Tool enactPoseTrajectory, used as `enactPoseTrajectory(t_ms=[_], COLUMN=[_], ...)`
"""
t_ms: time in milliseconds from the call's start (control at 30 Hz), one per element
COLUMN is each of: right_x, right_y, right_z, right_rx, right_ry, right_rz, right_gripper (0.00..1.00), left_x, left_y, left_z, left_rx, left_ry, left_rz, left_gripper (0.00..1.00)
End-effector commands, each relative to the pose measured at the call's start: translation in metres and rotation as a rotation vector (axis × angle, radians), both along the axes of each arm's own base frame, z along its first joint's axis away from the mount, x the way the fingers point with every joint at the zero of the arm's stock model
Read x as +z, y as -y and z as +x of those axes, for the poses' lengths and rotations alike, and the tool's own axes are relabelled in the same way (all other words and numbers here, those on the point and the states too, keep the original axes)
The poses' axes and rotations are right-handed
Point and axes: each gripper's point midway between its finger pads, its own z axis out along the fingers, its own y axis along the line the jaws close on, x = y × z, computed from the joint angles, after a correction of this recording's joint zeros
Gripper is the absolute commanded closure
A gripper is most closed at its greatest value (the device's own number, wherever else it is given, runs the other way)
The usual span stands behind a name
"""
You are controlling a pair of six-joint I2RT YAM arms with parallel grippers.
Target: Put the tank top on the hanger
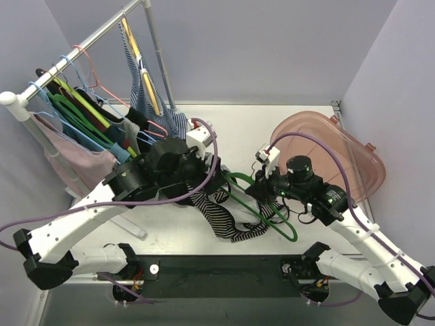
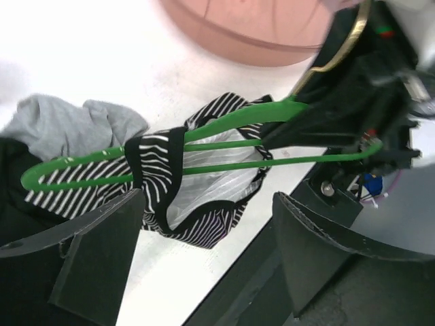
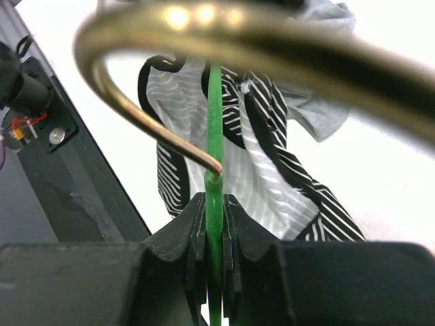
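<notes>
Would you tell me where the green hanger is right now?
The hanger is low and just right of centre in the top view, clamped in the right gripper, with the tank top looped over it.

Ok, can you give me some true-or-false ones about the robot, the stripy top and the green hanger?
1. The right gripper is clamped on the hanger. True.
2. The left gripper is squeezing the tank top. False: its fingers stand open above the top and grip nothing.
3. The hanger's hook is green plastic. False: the hook is gold-coloured metal; only the bars are green.
4. A dark strap of the tank top crosses over the hanger's green bars. True.
</notes>
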Motion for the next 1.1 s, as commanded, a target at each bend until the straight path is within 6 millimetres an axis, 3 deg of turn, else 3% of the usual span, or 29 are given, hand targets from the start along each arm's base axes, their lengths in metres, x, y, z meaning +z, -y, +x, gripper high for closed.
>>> enactPoseTrajectory(t_ms=[0,133,233,300,433,833,1033,1067], right_x=[0.036,0.037,0.036,0.035,0.033,0.035,0.038,0.038], right_y=[-0.012,-0.015,-0.017,-0.017,-0.016,-0.027,-0.028,-0.028], right_z=[-0.008,-0.026,-0.041,-0.050,-0.061,-0.079,-0.080,-0.079], right_rx=[0.133,0.263,0.383,0.443,0.548,0.674,0.680,0.677], right_ry=[0.170,0.208,0.235,0.223,0.231,0.256,0.270,0.275], right_rz=[0.108,0.099,0.085,0.071,0.031,-0.013,-0.013,-0.012], right_gripper=[1.00,1.00,1.00,1.00,1.00,1.00,1.00,1.00], left_x=[0.060,0.060,0.046,0.030,0.017,-0.041,-0.062,-0.064], left_y=[-0.017,-0.040,-0.040,-0.038,-0.028,-0.001,0.003,0.003], left_z=[-0.024,-0.049,-0.081,-0.094,-0.105,-0.083,-0.080,-0.081], left_rx=[-0.208,-0.372,-0.599,-0.691,-0.785,-0.821,-0.815,-0.814], left_ry=[0.234,0.312,0.360,0.357,0.329,0.216,0.174,0.166], left_rz=[-0.054,0.041,0.041,0.033,0.006,0.130,0.159,0.155], left_gripper=[0.12,0.11,0.11,0.11,0.12,0.20,0.39,0.48])
